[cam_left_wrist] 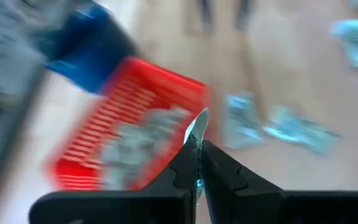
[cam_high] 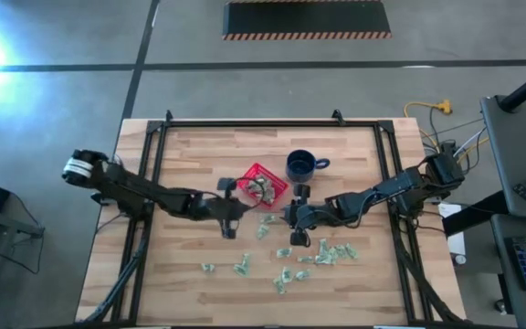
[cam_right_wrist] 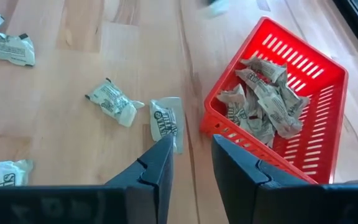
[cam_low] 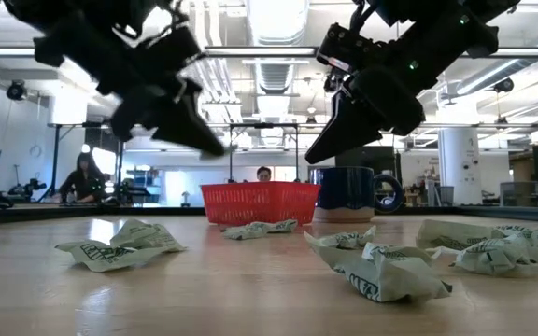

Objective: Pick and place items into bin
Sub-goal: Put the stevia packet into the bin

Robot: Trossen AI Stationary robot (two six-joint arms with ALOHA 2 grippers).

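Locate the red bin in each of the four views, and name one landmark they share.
High view: red bin at table centre, just left of the blue mug.
Low view: bin mid-frame at the far table edge, mug to its right.
Left wrist view: bin centre-left, blurred, mug beyond it.
Right wrist view: bin at right; no mug visible.
Shared landmark: the wrapped pieces piled in the bin.

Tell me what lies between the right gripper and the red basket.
In the right wrist view, only bare wood lies between the open right gripper and the red basket; one wrapped piece lies just beside that gap.
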